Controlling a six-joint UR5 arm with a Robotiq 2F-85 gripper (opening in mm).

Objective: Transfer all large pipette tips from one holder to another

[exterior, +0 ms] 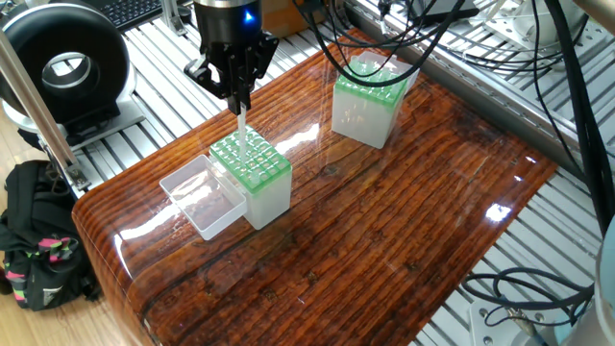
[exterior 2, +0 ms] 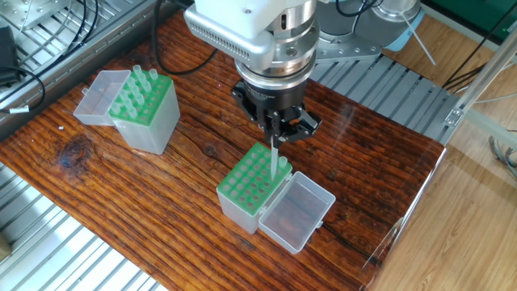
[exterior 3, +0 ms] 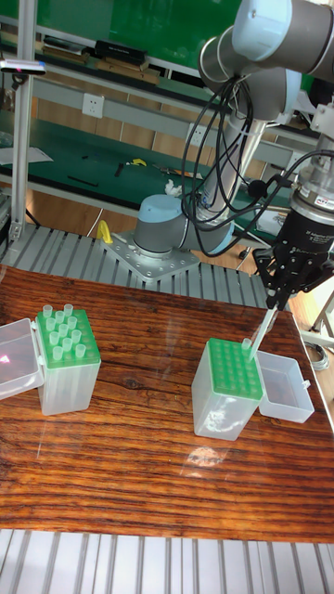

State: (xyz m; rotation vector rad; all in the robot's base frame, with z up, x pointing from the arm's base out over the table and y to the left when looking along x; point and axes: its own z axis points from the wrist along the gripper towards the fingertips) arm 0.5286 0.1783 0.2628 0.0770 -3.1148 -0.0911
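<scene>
Slender translucent whitish pipette tip, clamped upright between black gripper fingers, point just above green-topped clear plastic holder on wooden tabletop; risk: slight misalignment jams tip against grid instead of entering a hole.

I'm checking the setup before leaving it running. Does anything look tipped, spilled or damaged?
Nothing stands out. Both holders, the near one and the far one, stand upright with lids open, and no tips lie loose on the table. The gripper holds one tip upright over the near holder.
</scene>
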